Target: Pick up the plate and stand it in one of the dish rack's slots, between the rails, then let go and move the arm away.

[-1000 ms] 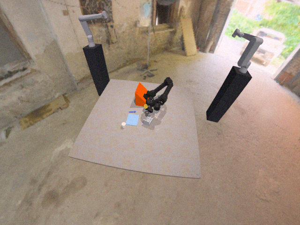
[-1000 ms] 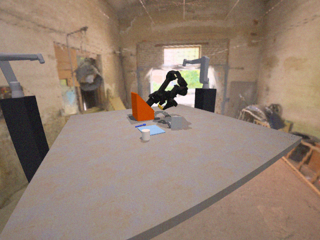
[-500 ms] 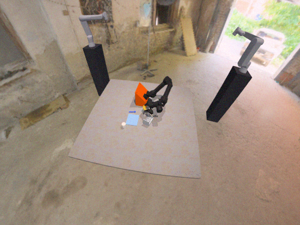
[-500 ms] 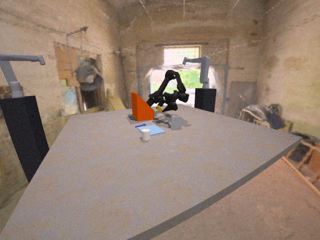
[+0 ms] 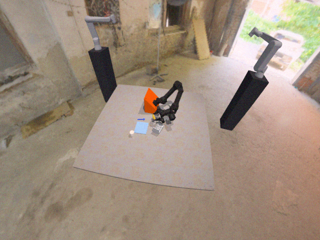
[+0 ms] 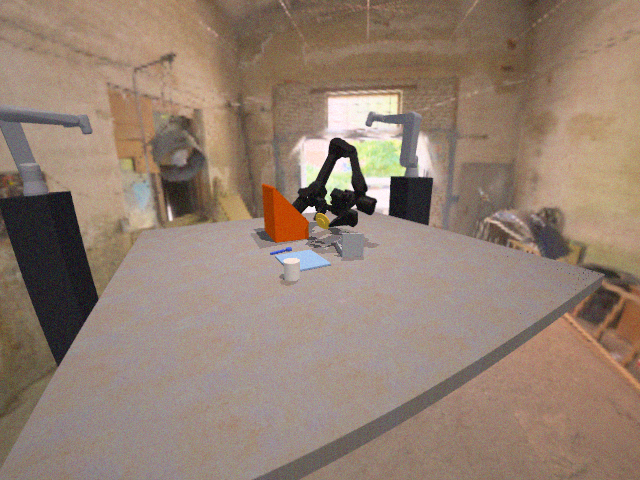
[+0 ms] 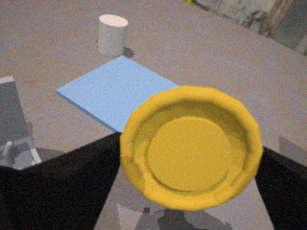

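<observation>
The tool (image 5: 157, 118) (image 6: 331, 218) (image 7: 187, 147) is clamped across the yellow round plate (image 5: 153, 116) (image 6: 322, 221) (image 7: 188, 153), a finger at either side of its rim, holding it above the counter (image 5: 144, 160) (image 6: 310, 330) (image 7: 53, 34) near the gray dish rack (image 5: 157, 128) (image 6: 352, 245) (image 7: 11, 112). The plate looks light and stiff, perhaps slick on its smooth rim; opposite edges seem a sound hold, though it could pivot if a rail catches it. The counter is mottled gray-brown, inside a worn, plaster-walled room with daylight coming through an opening.
</observation>
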Controlling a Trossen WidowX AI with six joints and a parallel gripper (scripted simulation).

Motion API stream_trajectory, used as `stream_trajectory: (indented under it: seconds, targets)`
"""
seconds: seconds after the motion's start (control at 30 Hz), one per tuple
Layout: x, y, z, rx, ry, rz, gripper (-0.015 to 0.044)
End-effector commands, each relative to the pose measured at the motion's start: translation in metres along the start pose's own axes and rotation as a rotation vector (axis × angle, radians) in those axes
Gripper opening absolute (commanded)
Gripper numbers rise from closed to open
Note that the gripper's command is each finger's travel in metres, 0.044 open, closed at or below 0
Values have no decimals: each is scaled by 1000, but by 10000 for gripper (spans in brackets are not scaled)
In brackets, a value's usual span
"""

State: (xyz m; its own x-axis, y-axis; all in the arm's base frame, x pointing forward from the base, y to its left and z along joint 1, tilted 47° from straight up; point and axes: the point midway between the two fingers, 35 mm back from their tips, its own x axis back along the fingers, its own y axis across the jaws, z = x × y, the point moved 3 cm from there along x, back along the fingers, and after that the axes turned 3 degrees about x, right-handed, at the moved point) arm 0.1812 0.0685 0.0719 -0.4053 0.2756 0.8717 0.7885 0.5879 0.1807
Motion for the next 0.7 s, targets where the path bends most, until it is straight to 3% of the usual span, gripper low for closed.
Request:
stream_trajectory:
  seconds: [0.0, 0.67]
  targets:
    - [1, 3, 4, 13, -69, -63, 0]
    - [15, 12, 25, 34, -303, -378, 0]
